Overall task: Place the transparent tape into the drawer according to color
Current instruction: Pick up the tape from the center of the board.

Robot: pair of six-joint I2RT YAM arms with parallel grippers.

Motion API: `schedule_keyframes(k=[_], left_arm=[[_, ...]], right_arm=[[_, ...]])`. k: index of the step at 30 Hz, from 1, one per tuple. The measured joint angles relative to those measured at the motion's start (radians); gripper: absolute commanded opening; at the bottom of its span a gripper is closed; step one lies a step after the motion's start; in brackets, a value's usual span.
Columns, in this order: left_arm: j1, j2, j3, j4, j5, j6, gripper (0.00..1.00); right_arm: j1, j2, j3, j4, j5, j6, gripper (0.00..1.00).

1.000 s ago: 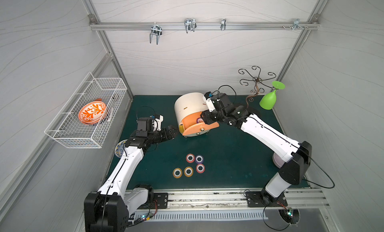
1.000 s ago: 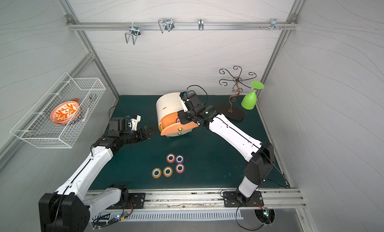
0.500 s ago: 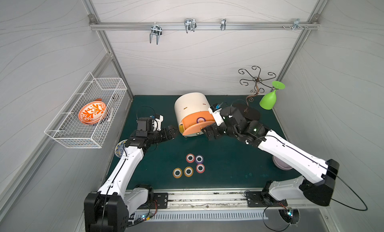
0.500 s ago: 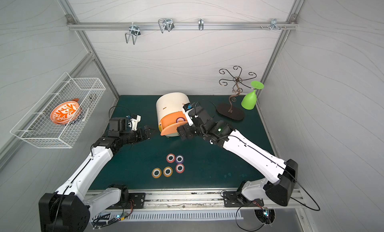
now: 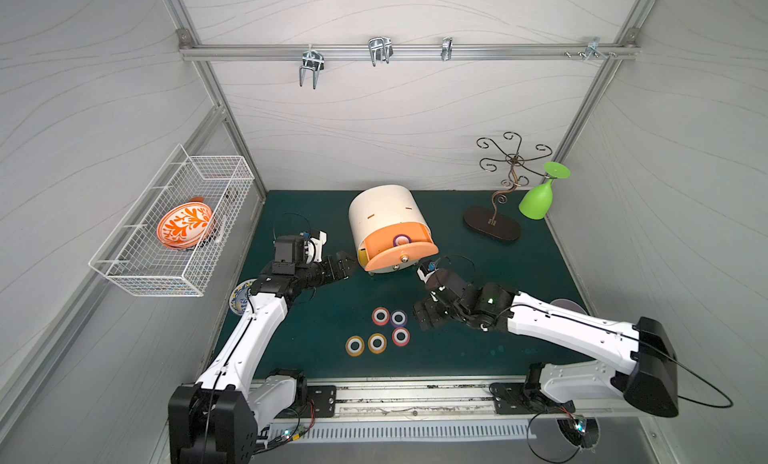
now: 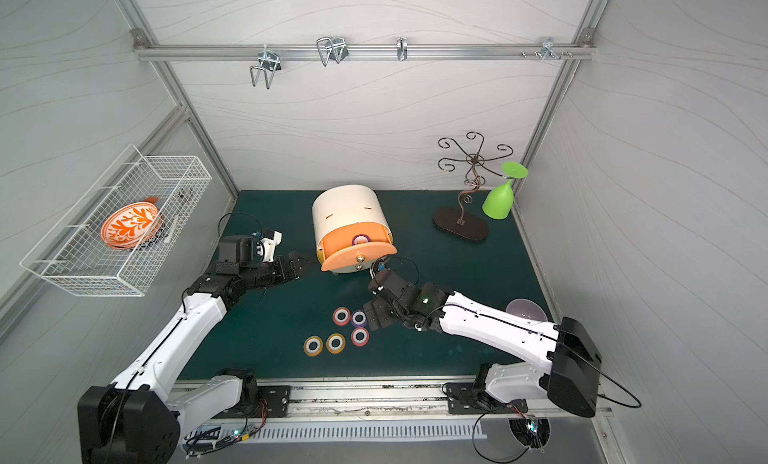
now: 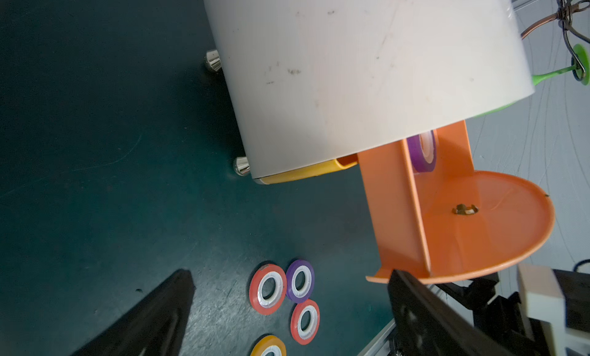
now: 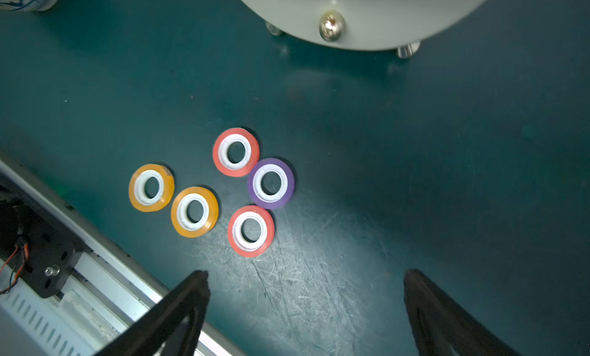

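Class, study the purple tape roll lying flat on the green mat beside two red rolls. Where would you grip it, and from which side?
Probably from straight above: the purple tape roll lies flat on the green mat. Pinch its wall, one finger in the centre hole, one on the outer rim facing the open right gripper; the two red tape rolls crowd its other sides.

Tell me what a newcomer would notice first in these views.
The cream cylindrical cabinet at centre, its orange drawer pulled open with one purple tape roll inside. Nearer the front lie five glossy tape rolls, two red, two orange, one purple, with the open right gripper beside them. A lime-green plastic goblet stands out, bowl down, at the dark wire stand, back right.
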Motion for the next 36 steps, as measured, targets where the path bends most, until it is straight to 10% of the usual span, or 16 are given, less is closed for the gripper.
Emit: schedule_keyframes(k=[36], left_arm=[[0.000,-0.002,-0.001,0.000,0.000,-0.004,1.00]], right_arm=[[0.014,0.448,0.009,0.263,0.062,0.212,0.97]])
